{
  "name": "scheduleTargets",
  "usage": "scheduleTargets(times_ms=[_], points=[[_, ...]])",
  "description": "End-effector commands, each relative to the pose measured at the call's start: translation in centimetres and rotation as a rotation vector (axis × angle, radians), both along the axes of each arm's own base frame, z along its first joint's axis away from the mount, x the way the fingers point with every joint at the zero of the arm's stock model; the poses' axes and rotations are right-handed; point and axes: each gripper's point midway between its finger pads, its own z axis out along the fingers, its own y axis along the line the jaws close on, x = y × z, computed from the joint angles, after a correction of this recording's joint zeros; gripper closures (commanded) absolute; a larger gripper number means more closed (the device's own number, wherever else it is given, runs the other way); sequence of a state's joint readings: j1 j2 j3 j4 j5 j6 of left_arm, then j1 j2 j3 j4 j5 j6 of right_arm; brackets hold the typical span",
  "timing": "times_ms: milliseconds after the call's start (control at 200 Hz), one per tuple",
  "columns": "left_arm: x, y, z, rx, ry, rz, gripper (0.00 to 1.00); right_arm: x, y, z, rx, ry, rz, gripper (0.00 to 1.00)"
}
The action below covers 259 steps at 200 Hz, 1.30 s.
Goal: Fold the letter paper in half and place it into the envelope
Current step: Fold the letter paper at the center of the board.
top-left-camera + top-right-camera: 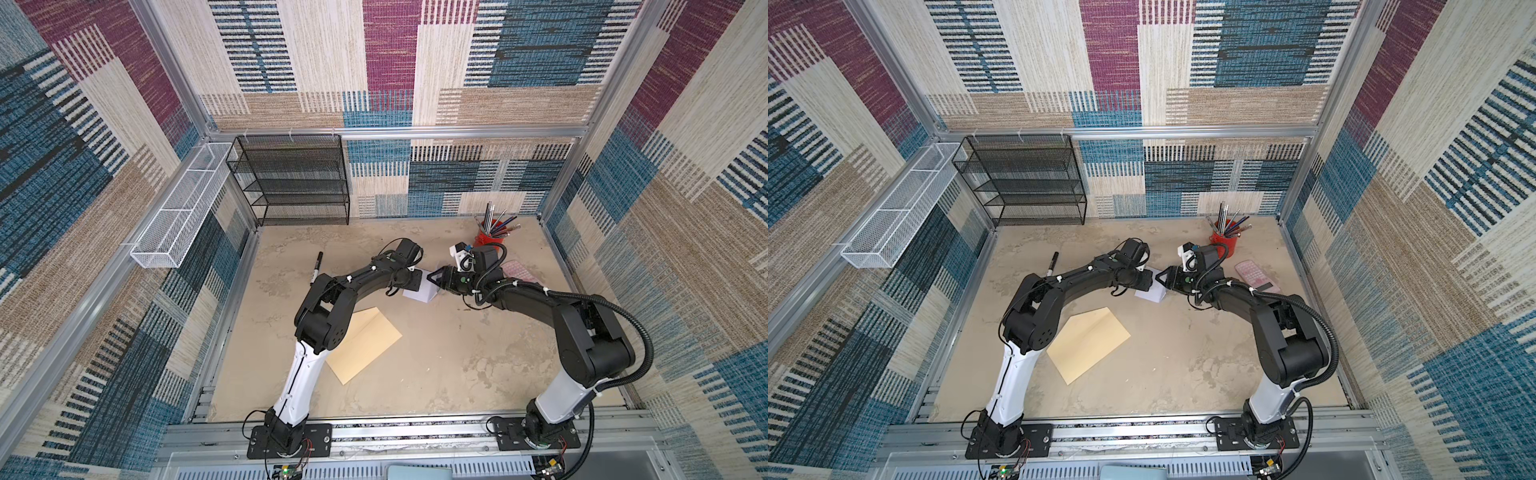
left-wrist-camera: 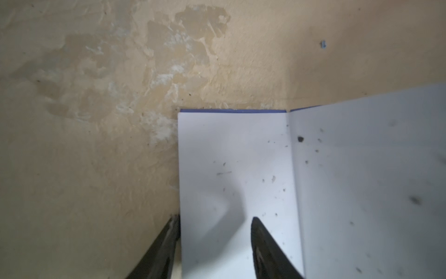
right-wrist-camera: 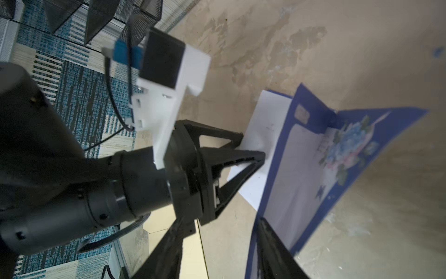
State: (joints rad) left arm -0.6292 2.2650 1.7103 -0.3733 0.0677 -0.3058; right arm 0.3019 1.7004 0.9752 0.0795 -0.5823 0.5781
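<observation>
While it stands spread, the left end effector (image 2: 214,218) touches the letter paper (image 2: 236,149).

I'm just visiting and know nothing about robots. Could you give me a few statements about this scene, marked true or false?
1. The letter paper is already inside the envelope. False: it sits partly folded on the table, apart from it.
2. A red cup holds pens. True.
3. The envelope lies flat on the table. True.
4. The black marker stands in the cup. False: it lies on the table, far from the cup.
</observation>
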Motion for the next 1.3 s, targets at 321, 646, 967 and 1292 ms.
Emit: scheduleTargets(times_ms=[321,646,967,1292], points=[[-2.7,1.2,-3.6,-0.063,0.184,0.026,0.52,3.0,0.7,-0.3,-0.084,0.036,-0.024,0.48],[-2.6,0.9,-3.9,-0.086,0.196,0.031,0.53,-0.1,-11.0,-2.1,-0.302,0.106,-0.220,0.42],[-2.9,1.2,-4.7,-0.068,0.218,0.042,0.54,-5.0,-9.9,-7.3,-0.186,0.253,-0.204,0.31],[-3.1,1.3,-4.9,-0.060,0.227,0.047,0.54,-5.0,-8.9,-8.6,-0.127,0.283,-0.185,0.29]])
